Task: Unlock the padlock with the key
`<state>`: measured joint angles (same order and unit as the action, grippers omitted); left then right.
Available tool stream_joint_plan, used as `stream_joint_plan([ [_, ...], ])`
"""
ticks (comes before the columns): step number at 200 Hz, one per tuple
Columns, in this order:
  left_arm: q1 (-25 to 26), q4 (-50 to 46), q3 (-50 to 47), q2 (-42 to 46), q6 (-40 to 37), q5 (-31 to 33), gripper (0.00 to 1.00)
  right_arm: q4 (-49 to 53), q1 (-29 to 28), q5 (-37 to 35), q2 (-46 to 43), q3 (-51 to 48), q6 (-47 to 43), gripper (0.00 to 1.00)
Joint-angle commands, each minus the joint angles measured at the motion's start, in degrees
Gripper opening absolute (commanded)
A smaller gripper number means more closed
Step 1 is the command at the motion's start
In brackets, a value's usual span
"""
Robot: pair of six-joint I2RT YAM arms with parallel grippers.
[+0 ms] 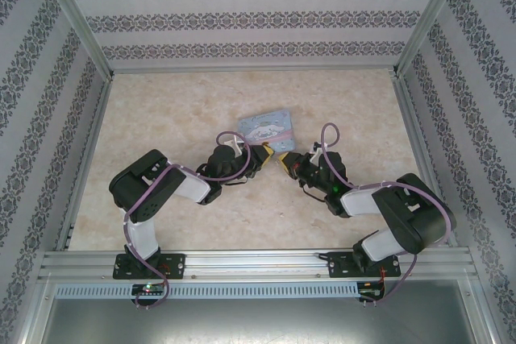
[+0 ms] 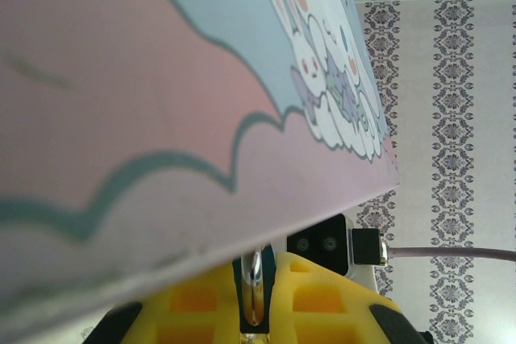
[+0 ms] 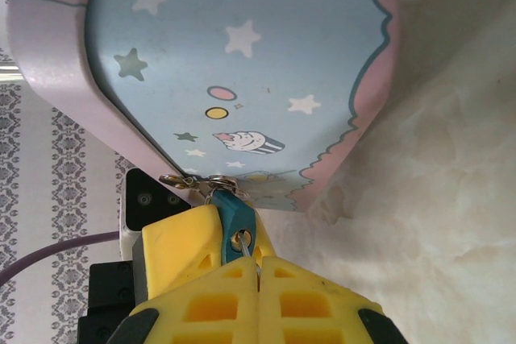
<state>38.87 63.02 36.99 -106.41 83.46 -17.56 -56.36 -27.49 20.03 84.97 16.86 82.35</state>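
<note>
**A:** What lies nearest to us?

**B:** Our left gripper [image 3: 251,257] is clenched on the padlock [image 3: 235,221], with the teal body pinched between its yellow fingers. Our right gripper grasps a thin silvery sliver that we take to be the key [image 2: 252,294].

**A:** And beyond those?

**B:** The padlock's shackle hooks through small clasp rings [image 3: 197,181] on the edge of the cartoon tin [image 3: 258,62]. The tin rests on the marble-patterned table [image 3: 451,199]. From above, our two grippers face each other with their tips close together, just in front of the tin.

**A:** How do we seat the key well?

**B:** We cannot make out the keyhole, so we judge this a job for alignment, not force. We should hold the padlock firmly, bring the key in line with its body and ease it in. We should turn it only once it is fully seated. Otherwise the key may slip in our grasp, or the tin may drag along.
</note>
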Motion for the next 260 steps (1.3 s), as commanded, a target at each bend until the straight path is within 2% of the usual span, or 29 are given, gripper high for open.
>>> stream_joint_plan([
  [1, -0.73, 5.09, 1.06, -1.03, 0.24, -0.81, 0.0, -1.12, 0.33, 0.88, 0.6, 1.58, -0.52, 0.0],
  [103, -0.64, 7.29, 1.16, -1.16, 2.46, -1.52, 0.0, -3.61, -0.03, 0.13, 3.58, 4.24, 0.3, 0.0],
  [168, -0.46, 8.46, 1.33, -1.34, 3.02, -2.15, 0.0, -6.03, -0.2, 3.08, 5.78, 7.48, 1.28, 0.0],
  [260, -0.46, 12.5, 0.78, -1.07, 8.24, -3.75, 0.0, -6.3, 4.85, 8.16, 8.0, 9.17, 1.67, 0.0],
])
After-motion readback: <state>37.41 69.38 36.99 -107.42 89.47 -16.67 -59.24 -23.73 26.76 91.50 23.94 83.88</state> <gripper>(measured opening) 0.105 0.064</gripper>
